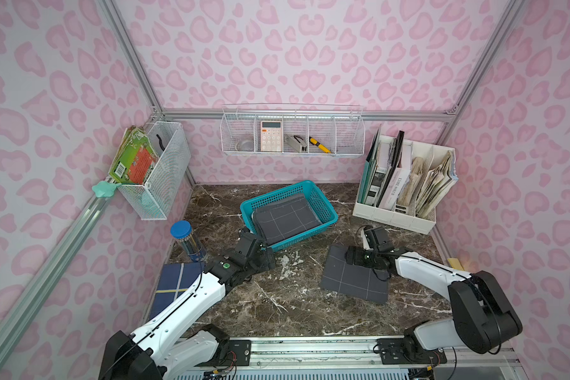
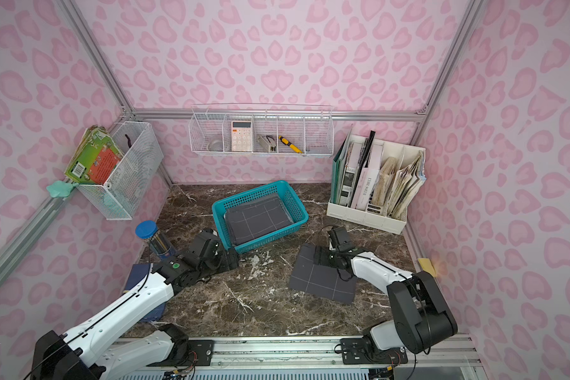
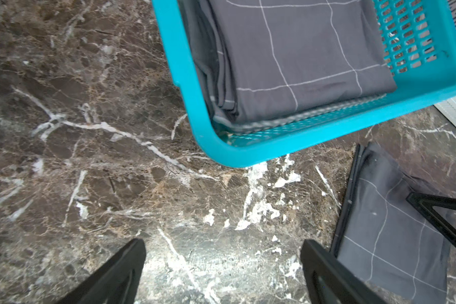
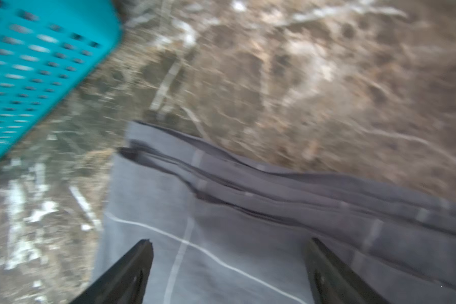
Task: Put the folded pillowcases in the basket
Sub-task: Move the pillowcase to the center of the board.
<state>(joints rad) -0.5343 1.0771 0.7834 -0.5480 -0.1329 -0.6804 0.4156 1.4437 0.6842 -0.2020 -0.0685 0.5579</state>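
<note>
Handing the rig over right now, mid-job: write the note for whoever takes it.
Left gripper: open, empty, over bare table beside the basket.
Right gripper: open, above the loose pillowcase, not gripping it.
Done: one folded pillowcase lies inside the basket.
Left to do: grasp the loose pillowcase, on the table near the basket, and place it in.

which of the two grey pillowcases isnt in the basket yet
The grey pillowcase lying on the marble table, beneath the open right gripper. The other grey pillowcase sits inside the teal basket.
</note>
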